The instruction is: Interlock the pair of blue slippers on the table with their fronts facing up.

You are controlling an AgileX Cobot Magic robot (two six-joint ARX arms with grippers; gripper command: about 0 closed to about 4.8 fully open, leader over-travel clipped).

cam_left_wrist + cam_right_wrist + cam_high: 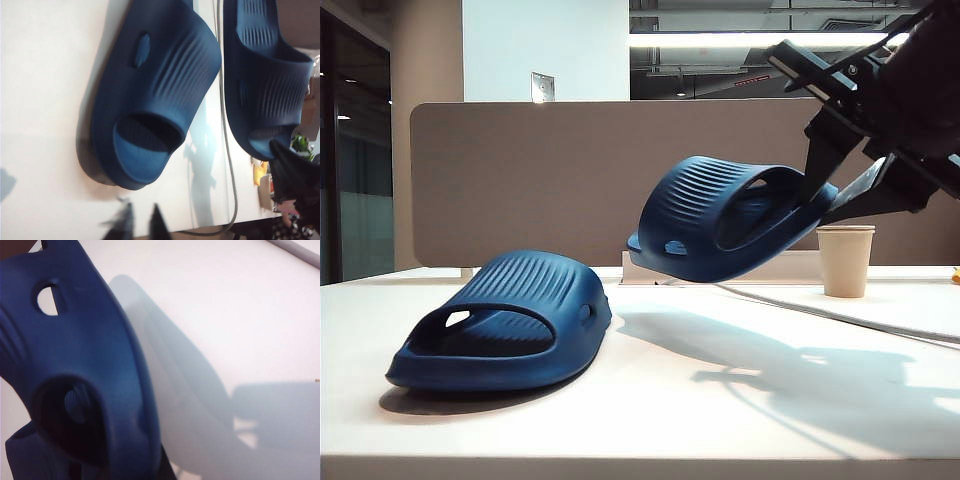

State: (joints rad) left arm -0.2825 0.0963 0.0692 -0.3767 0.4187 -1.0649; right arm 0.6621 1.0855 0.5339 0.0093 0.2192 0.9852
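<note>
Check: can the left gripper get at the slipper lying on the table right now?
Probably yes. The left gripper hangs just off the resting slipper's open end with nothing between them; the right gripper holds the other slipper in the air, off to the side.

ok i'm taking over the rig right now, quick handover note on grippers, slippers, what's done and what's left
Right gripper: shut on the toe end of one slipper, holding it tilted in the air above the table, right of centre in the exterior view.
Left gripper: holding nothing, fingers close together, hovering near the open end of the other slipper.
That other slipper lies flat on the table at the left, strap up, untouched.
Done: one slipper picked up.
Left: bring the two slippers together and interlock them, fronts up.
Also around: a paper cup and a cable behind the raised slipper.
</note>
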